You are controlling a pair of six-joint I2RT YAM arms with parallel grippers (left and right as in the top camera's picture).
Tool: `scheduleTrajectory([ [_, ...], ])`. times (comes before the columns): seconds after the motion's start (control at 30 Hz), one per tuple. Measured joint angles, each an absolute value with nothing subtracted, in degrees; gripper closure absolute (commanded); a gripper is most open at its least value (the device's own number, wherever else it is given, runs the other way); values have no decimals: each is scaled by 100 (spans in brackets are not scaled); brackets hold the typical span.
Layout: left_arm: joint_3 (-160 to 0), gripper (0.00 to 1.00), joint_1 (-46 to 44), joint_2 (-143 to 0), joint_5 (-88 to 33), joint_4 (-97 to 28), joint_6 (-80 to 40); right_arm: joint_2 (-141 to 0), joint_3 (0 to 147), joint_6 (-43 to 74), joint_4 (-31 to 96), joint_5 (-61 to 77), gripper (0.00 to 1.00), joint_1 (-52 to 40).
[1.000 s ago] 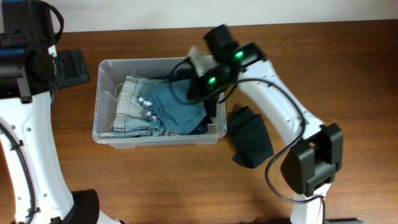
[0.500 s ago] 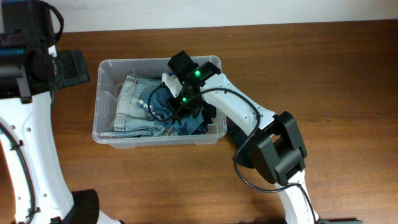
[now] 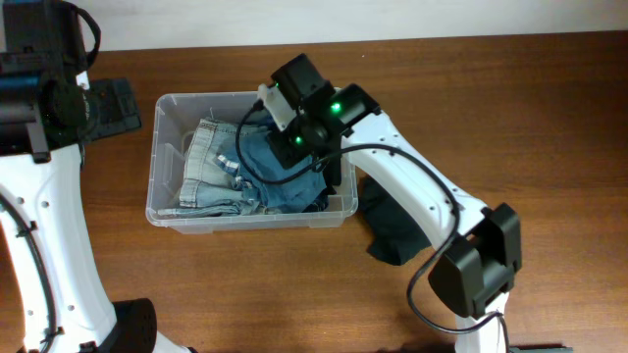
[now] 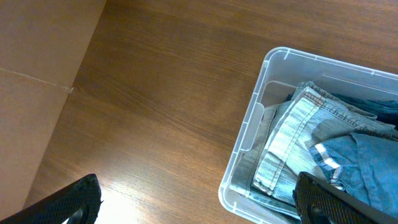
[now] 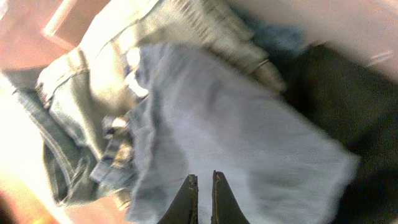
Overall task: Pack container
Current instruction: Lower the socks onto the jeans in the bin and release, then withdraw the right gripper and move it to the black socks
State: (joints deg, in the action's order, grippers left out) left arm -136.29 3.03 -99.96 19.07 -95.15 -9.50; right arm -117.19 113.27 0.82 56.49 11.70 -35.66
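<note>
The clear plastic container (image 3: 154,162) stands at the middle left of the table. It holds folded light jeans (image 3: 201,172) and a blue denim garment (image 3: 280,176). My right gripper (image 3: 294,149) hangs over the blue denim inside the container. In the right wrist view its tips (image 5: 204,182) are all but together with nothing between them, above the blue denim (image 5: 236,130). My left gripper (image 4: 199,205) is wide open and empty over bare table, left of the container's near corner (image 4: 245,134).
A dark folded garment (image 3: 397,226) lies on the table just right of the container. The light jeans (image 4: 292,137) fill the container's left end. The wall runs along the back.
My right arm swung left and down into the container, then drew back up and a little to the right. The blue denim stays in the container. The left arm has not moved.
</note>
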Motion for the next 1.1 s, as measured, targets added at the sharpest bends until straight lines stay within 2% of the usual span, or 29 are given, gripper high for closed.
scheduleTrajectory([
  [0.43,-13629,1,303,-9996,1907,-9515,-950,-12667,11233,75,5465,578,95,-3568],
  [0.5,-13629,0,303,-9996,1907,-9515,-950,-12672,11253,93,5551,574,85,-3568],
  [0.53,-13629,1,303,-9996,1907,-9515,-950,-12672,11273,71,5601,556,73,-3568],
  [0.63,-13629,1,303,-9996,1907,-9515,-950,-12661,11373,49,5935,510,44,-3566],
  [0.8,-13629,1,303,-9996,1907,-9515,-950,-12442,11651,108,6683,499,9,-3505],
  [0.93,-13629,0,303,-9996,1907,-9515,-950,-11773,12053,336,6901,585,0,-3166],
  [1.1,-13629,0,303,-9996,1905,-9515,-952,-10667,12278,519,7144,941,1,-1933],
])
